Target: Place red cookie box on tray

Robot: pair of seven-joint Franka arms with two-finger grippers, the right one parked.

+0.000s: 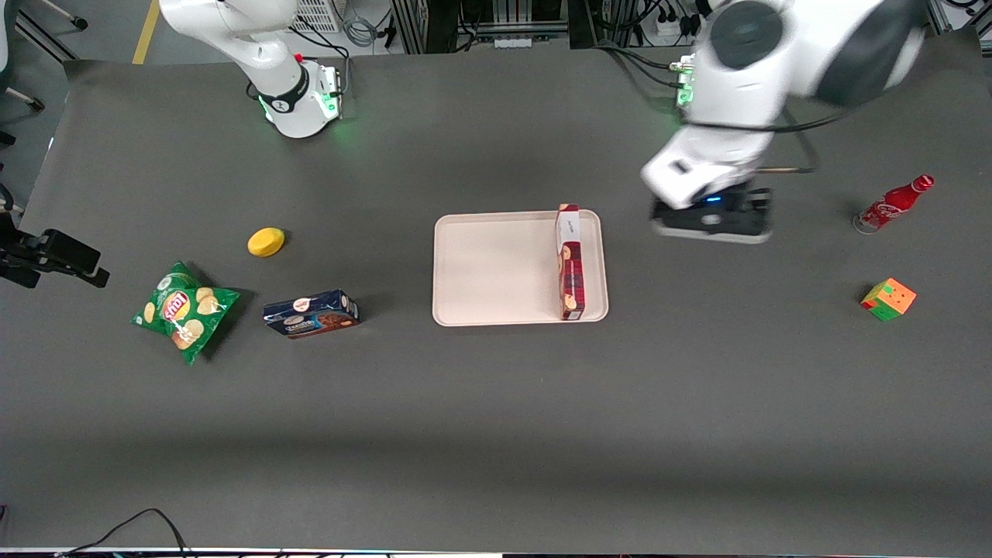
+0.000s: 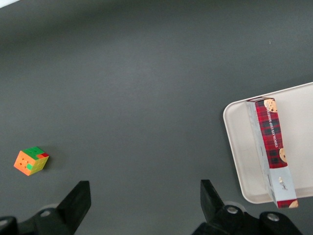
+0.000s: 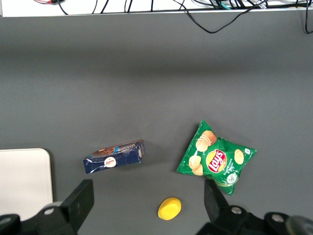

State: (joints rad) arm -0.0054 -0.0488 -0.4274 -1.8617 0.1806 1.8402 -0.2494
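Observation:
The red cookie box (image 1: 570,263) lies on its narrow long side in the tray (image 1: 496,267), along the tray's edge toward the working arm's end, white end section farthest from the front camera. Nothing holds it. It also shows in the left wrist view (image 2: 271,147) on the tray (image 2: 299,125). My left gripper (image 1: 711,223) hovers over bare table beside the tray, toward the working arm's end, apart from the box. In the left wrist view the gripper (image 2: 144,203) is open and empty, with only table between its fingers.
A red cola bottle (image 1: 895,203) and a coloured cube (image 1: 888,299) lie toward the working arm's end. A dark-blue cookie box (image 1: 310,314), a green chips bag (image 1: 184,310) and a yellow round object (image 1: 266,242) lie toward the parked arm's end.

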